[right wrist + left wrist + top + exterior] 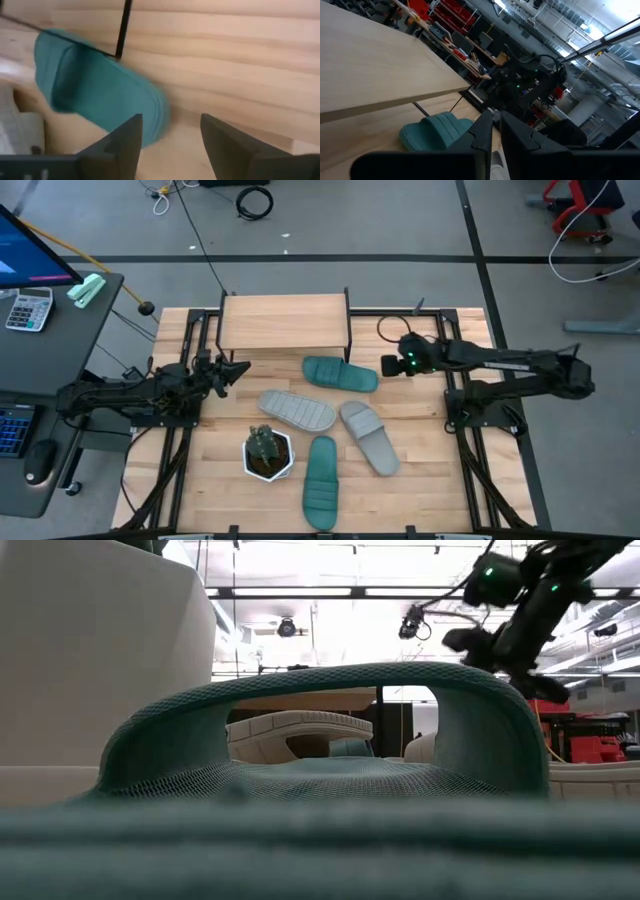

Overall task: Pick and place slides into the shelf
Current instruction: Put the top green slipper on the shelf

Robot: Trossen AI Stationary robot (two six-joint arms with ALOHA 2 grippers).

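The shelf (285, 323) stands at the table's far middle, with several slides in front of it. One teal slide (340, 374) lies by the shelf's right leg, two grey slides (297, 409) (369, 437) lie mid-table, and another teal slide (321, 480) lies near the front edge. My right gripper (385, 367) hangs open, tipped down, just right of the far teal slide (100, 95), touching nothing. My left gripper (240, 367) stays level at the table's left, a narrow gap between its fingers (496, 131), nothing in it.
A small potted plant in a white pot (268, 452) stands left of the near teal slide. The shelf's thin black leg (122, 27) is close to the far teal slide. In the low view the near teal slide's strap (330, 690) fills the foreground.
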